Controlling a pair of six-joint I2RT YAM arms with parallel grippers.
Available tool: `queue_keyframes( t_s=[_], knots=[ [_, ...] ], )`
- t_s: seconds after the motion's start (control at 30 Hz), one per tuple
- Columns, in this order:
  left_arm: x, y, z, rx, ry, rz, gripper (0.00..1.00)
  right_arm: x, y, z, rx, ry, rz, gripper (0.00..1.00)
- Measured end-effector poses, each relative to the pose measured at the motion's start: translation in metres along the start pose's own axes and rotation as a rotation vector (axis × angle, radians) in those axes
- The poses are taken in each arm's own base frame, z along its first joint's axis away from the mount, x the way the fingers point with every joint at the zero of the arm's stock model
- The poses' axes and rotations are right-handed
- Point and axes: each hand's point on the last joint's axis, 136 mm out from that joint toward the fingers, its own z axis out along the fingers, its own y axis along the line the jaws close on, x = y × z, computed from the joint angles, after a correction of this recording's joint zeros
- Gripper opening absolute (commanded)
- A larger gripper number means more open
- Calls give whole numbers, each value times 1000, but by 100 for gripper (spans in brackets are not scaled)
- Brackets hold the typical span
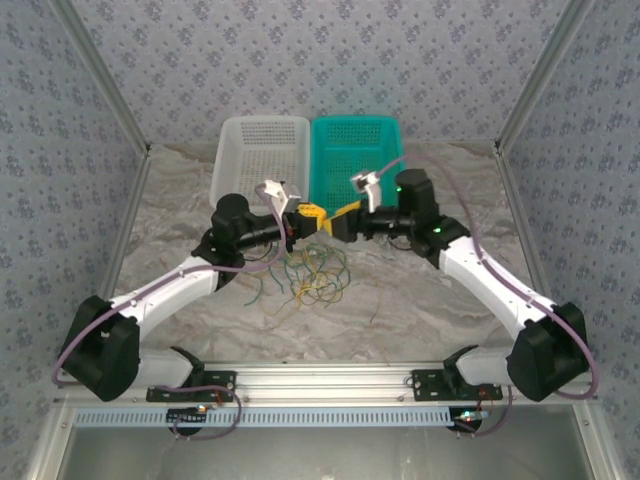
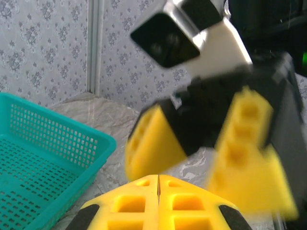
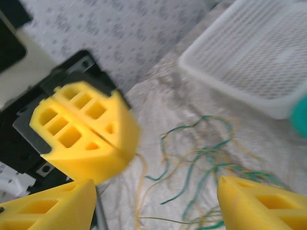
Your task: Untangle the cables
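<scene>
Facing each other tip to tip over the table point(image 1: 420, 290), the two arms meet just in front of the white basket point(image 1: 262, 150) and the teal basket point(image 1: 355, 150), which stand side by side at the far edge. The left end effector point(image 1: 303, 218) has its fingers pressed together. The right end effector point(image 1: 343, 222) has its fingers apart, its gap turned toward the left one's closed tip.

The cables point(image 1: 315, 278) lie as a loose green and tan heap on the table, below both end effectors and toward the near edge. The heap spreads mostly left to right, with no single long axis. It sits more under the left end effector than the right, so the left looks nearer, and the coming move likely calls for reaching down and nearer.

The top view gives this layout but not the grip. The right wrist view shows a tan strand point(image 3: 140, 182) running down from beside the left end effector's tip, though I cannot tell whether it is pinched. The left wrist view shows the closed seam and the right fingers point(image 2: 153, 143) spread opposite
</scene>
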Motion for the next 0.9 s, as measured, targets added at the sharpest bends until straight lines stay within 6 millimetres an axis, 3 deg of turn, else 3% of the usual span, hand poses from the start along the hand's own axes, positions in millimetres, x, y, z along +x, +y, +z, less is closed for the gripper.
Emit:
queue_keyframes(
  t_s=[0.17, 0.4, 0.53, 0.67, 0.9],
  knots=[
    [7, 8, -5, -33, -2, -27, 0, 2, 6, 13, -27, 5, -35, 52],
    [-7, 10, -12, -102, -62, -13, 0, 0, 17, 8, -39, -18, -105, 55],
    [-19, 21, -28, -233, -118, 0, 0, 14, 28, -16, -34, -56, -123, 57],
    [-26, 41, -42, -365, -156, -2, 0, 12, 33, -50, 5, -152, -137, 59],
    [-6, 69, -57, -528, -129, -49, 0, 8, 43, -81, 19, -271, -142, 63]
  ],
)
